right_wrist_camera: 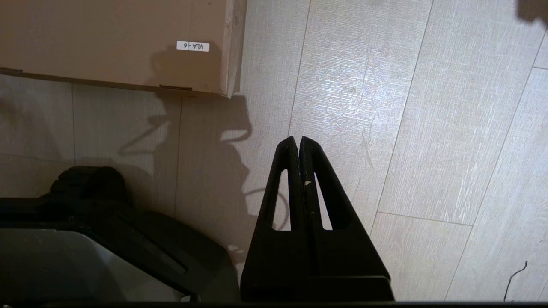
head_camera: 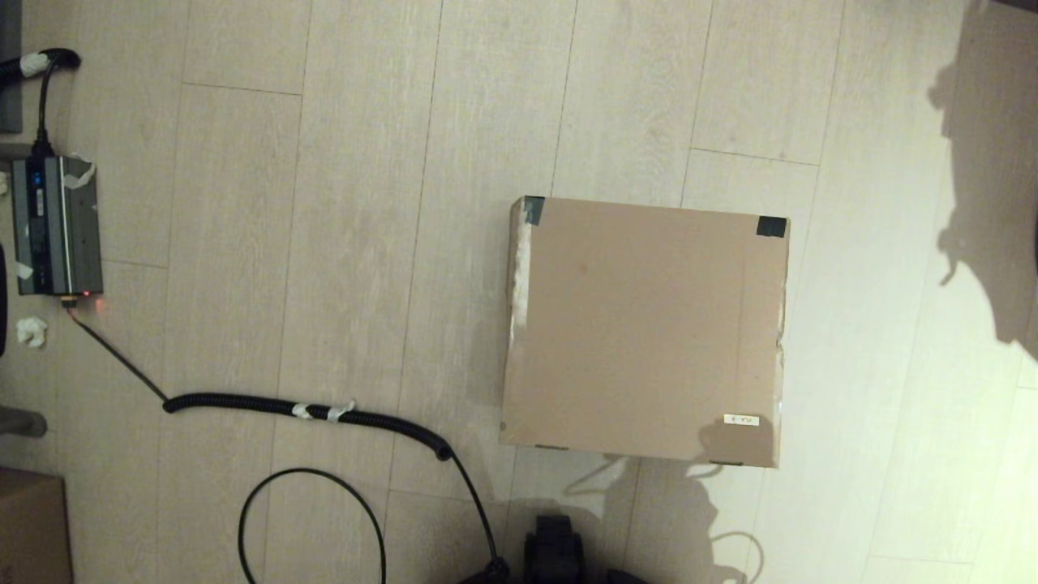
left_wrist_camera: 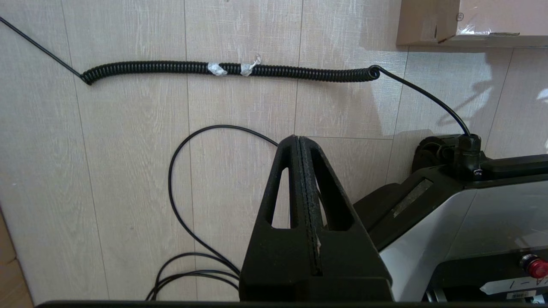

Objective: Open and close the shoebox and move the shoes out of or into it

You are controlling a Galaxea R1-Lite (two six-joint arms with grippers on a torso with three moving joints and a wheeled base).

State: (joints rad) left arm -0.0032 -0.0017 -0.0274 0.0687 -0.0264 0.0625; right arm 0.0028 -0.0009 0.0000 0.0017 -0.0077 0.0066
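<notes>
So, looking down from my head camera, the big, nearly square brown cardboard shoebox (head_camera: 645, 332) sits on the pale wood-plank floor (head_camera: 365, 203), a bit to my right of centre, lid flat down. It has dark tape patches on its two far corners (head_camera: 773, 226) and a small white label (head_camera: 741, 419) near its close right corner. No shoes showing anywhere; the box is shut, so I can't tell what's inside. Off to my left there's a grey metal power unit (head_camera: 57, 225) with a small red light, and a black coiled cable (head_camera: 308, 408) with bits of white tape runs from it across the floor toward my base. A thin black wire loop (head_camera: 312, 519) lies near that, and a corner of a smaller brown cardboard box (head_camera: 31, 527) pokes in at the near left edge. Neither arm shows in this view.

From my left wrist camera, my left pincer (left_wrist_camera: 298, 141) is closed, fingers pressed together, holding nothing, hanging above bare floor. The coiled cable (left_wrist_camera: 231, 70) stretches beyond it, and a corner of the shoebox (left_wrist_camera: 424, 25) is well apart from the tips. My white and black base (left_wrist_camera: 471, 214) is right beside it.

From my right wrist camera, my right pincer (right_wrist_camera: 298, 143) is closed too, empty, over the floor. The shoebox (right_wrist_camera: 115, 38) edge with the white label (right_wrist_camera: 192, 46) is near but not touching.
</notes>
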